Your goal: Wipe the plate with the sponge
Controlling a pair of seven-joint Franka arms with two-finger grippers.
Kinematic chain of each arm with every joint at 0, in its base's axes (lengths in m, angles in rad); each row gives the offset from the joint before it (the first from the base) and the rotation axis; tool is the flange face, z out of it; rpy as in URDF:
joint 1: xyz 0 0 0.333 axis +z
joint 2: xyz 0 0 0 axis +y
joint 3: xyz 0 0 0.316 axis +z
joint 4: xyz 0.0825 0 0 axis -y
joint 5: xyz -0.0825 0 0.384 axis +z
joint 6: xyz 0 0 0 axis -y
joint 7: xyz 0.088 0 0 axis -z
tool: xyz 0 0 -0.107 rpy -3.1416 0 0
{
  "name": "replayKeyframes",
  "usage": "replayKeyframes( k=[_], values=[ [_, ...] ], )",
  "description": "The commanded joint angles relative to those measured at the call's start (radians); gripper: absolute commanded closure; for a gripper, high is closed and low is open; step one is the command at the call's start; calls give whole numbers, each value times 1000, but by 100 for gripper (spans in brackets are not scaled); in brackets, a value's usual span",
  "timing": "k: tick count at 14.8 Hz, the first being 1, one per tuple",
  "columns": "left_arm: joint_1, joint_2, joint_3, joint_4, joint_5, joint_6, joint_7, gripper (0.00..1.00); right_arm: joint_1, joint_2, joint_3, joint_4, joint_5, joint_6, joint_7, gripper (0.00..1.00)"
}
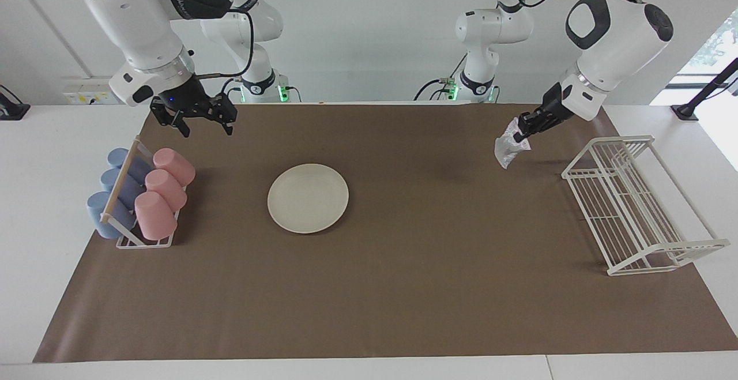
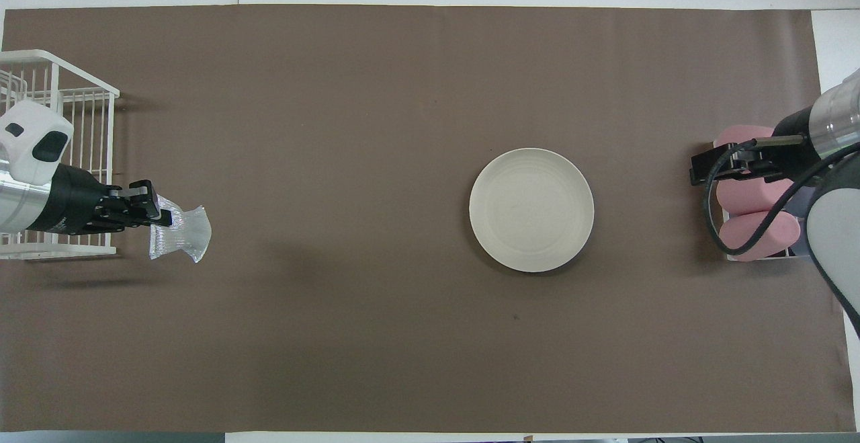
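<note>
- The round, shallow, cream off-white plate (image 1: 308, 198) lies flat on the brown mat (image 1: 403, 299) covering the worktop, nearer the right arm's end, with nothing on it and nothing touching it.
- The left end effector (image 1: 522, 134) pinches the small silvery-white wrinkly mesh sponge (image 1: 508, 148) at its top; the wad hangs below the fingertips, in the air over the mat, just beside the white wire rack (image 1: 634, 207) and well apart from the plate.
- The right end effector (image 1: 200, 121) hangs with its fingers spread and empty over the mat, near the holder of pink and blue cups (image 1: 141, 195); this arm is drawing back from the plate.
- Judged from this layout, the step in hand is carrying the sponge away from the plate toward the wire rack, and wiping contact is not made at this moment.
- To wipe the plate well, the left arm should carry the sponge across over the plate's centre, lower until the hanging mesh flattens on the surface, and press lightly.
- The plate is loose on the mat, so a hard sideways stroke could push it along; small circular strokes inside the rim suit it better, or the right end effector could steady the rim.
- The grip is high on the wad, so the fingertips should stay clear of the plate.
</note>
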Motion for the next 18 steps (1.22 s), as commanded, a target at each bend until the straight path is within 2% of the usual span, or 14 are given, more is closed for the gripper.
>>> replayKeyframes(
  k=[1, 3, 5, 9, 14, 18],
  values=[
    [8, 83, -8, 159, 165, -108, -16, 100, -35, 33, 30, 48, -26, 5, -36, 0],
    [2, 123, -10, 252, 298, -171, -14, 100, -76, 39, 70, 57, -25, -4, -34, 0],
    [-9, 150, -11, 317, 423, -222, -14, 100, -78, 33, 62, 51, -25, -17, -36, 0],
    [-11, 154, -19, 325, 636, -216, 13, 100, -93, 18, 54, 51, -25, -69, -28, 0],
    [-5, 163, -17, 319, 802, -155, 44, 100, -95, 23, 47, 54, -23, -60, -39, 0],
    [-5, 213, -16, 311, 934, -116, 43, 100, -99, 26, 38, 59, -26, -43, -83, 0]
  ],
)
